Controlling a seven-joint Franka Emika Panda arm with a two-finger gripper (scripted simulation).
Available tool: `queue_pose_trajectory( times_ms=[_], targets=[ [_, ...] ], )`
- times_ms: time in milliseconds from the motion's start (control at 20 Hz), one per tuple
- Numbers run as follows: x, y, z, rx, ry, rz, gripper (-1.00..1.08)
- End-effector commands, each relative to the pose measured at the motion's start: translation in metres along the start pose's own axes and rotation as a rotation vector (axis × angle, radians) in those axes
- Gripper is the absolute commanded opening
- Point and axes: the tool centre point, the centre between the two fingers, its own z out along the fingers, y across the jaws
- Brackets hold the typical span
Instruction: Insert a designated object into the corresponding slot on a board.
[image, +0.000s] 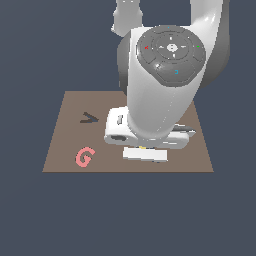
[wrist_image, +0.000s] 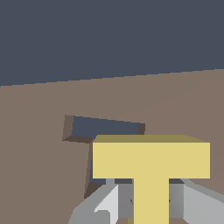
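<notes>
Now, on the exterior view's left, the pink G (image: 85, 157) is lying on the brown board (image: 65, 135), with the dark V mark (image: 89, 118) sitting just behind it. Moving right, the arm is leaning low over the board's middle, hiding most of what's beneath. In the wrist view, the end effector (wrist_image: 151, 205) is pinching the stem of the yellow T block (wrist_image: 151, 159), which is hovering partly over the dark T-shaped slot (wrist_image: 103, 127), its crossbar covering part of the cut-out.
</notes>
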Motion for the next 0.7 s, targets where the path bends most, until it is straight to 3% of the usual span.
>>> queue_pose_trajectory(
  times_ms=[0, 650],
  targets=[
    [0.002, -0.010, -0.001, 0.000, 0.000, 0.037, -1.00],
    [0.009, -0.029, -0.002, 0.000, 0.000, 0.103, -1.00]
  ],
)
